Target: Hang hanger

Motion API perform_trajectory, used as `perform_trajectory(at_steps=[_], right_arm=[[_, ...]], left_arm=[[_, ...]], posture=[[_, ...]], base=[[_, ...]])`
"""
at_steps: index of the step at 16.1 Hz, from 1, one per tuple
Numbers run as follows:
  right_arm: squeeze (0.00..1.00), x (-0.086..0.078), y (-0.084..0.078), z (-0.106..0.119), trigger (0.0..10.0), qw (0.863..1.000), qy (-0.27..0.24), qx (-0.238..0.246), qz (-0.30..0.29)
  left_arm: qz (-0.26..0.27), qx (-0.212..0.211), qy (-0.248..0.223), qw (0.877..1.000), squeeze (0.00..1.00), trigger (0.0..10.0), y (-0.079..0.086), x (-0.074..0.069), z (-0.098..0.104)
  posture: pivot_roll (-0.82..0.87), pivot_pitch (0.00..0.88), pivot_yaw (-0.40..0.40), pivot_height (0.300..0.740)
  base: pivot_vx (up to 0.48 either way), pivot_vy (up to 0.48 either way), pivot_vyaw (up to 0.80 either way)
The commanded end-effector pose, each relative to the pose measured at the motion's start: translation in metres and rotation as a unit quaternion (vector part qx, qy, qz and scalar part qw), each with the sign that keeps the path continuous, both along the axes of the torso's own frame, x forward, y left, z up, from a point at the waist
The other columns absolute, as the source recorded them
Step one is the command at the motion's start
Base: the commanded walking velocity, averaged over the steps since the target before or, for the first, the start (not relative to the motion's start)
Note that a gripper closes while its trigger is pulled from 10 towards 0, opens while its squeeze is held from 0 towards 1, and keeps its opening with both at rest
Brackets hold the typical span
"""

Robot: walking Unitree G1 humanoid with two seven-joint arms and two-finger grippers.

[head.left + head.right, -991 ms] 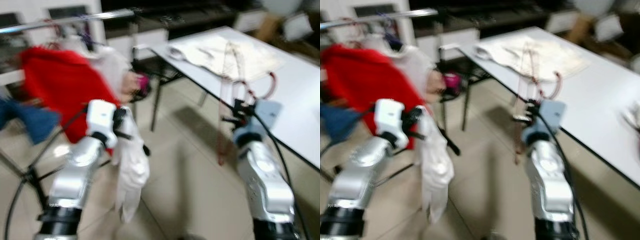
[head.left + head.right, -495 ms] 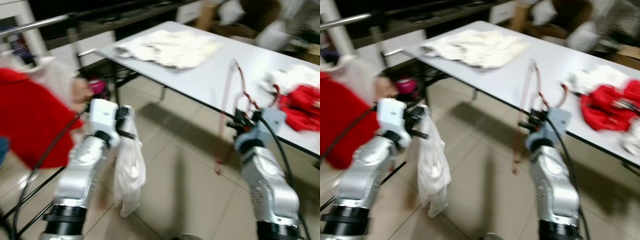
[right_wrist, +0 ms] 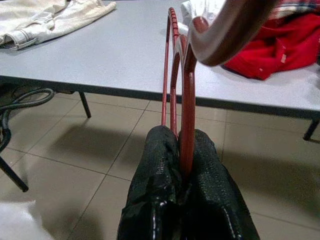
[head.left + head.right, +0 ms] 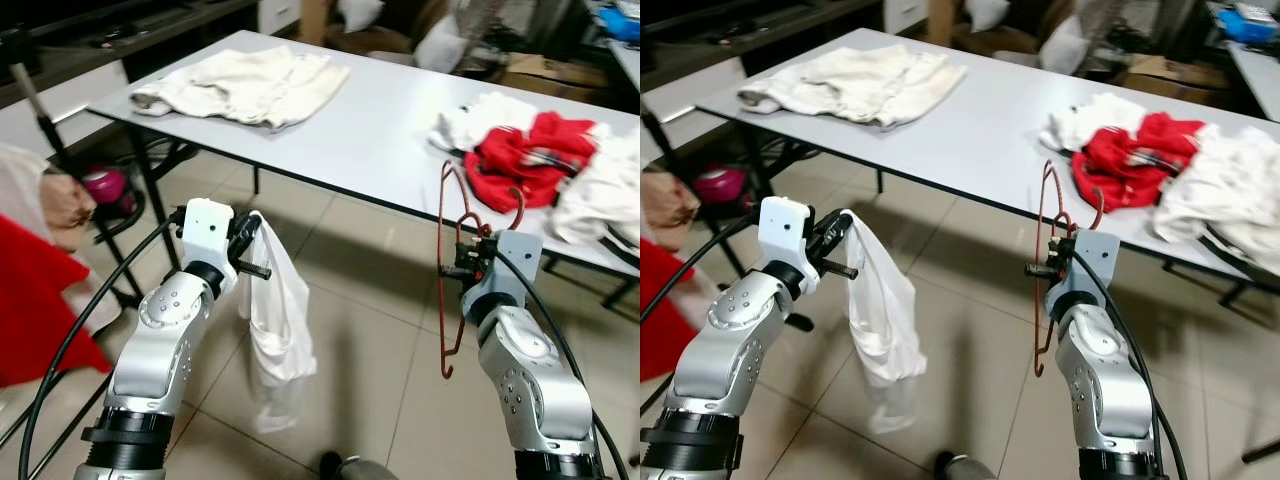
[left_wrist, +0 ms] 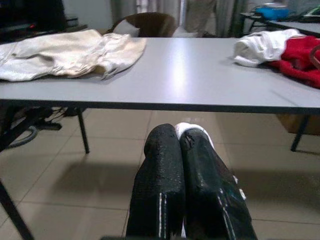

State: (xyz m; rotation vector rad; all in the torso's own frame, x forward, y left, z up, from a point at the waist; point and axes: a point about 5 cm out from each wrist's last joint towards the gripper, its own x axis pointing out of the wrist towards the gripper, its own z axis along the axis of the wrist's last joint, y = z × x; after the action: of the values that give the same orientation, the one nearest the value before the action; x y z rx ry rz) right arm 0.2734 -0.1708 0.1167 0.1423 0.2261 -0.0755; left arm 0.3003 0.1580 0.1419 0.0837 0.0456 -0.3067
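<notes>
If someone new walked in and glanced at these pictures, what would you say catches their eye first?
Probably the thin red wire hanger, held upright in the right gripper with its jaws shut on it, in front of the long grey table. Next, the limp white garment dangling from the left gripper above the tiled floor. On the table, a bright red garment stands out among white clothes, right of a cream one.

Both silver arms raised forward, left hand (image 4: 252,243) fingers pressed together, right hand (image 3: 186,165) fingers clamped

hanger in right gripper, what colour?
Dark red hanger, pinched in the right gripper; clearest in the right wrist view.
</notes>
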Motion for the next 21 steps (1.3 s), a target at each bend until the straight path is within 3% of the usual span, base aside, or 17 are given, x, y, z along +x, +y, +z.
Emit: perform_trajectory(at_steps=[1, 7, 15, 21], right_arm=[[0.0, -0.003, -0.001, 0.003, 10.0, 1.0, -0.003, 0.001, -0.003], [0.0, -0.006, 0.002, 0.004, 10.0, 1.0, -0.004, 0.014, 0.004], [0.0, -0.007, 0.004, 0.002, 10.0, 1.0, -0.003, 0.027, 0.003], [0.0, -0.008, 0.005, 0.001, 10.0, 0.999, -0.005, 0.032, -0.006]], left_arm=[[0.002, 0.002, -0.013, 1.0, 0.0, 10.0, 0.003, 0.003, 0.007], [0.0, 0.013, -0.009, 1.0, 0.0, 10.0, 0.007, 0.004, 0.006], [-0.008, 0.021, -0.013, 1.0, 0.0, 10.0, 0.009, 0.009, 0.009], [-0.017, 0.024, -0.015, 0.999, 0.0, 10.0, 0.007, 0.014, 0.012]], posture=[[-0.08, 0.0, -0.016, 0.74], [-0.09, 0.0, 0.0, 0.74], [-0.09, 0.0, 0.027, 0.74], [-0.09, 0.0, 0.048, 0.74]], base=[[0.0, 0.259, -0.77], [0.0, 0.262, -0.69], [0.0, 0.268, 0.0], [0.0, 0.327, -0.5]])
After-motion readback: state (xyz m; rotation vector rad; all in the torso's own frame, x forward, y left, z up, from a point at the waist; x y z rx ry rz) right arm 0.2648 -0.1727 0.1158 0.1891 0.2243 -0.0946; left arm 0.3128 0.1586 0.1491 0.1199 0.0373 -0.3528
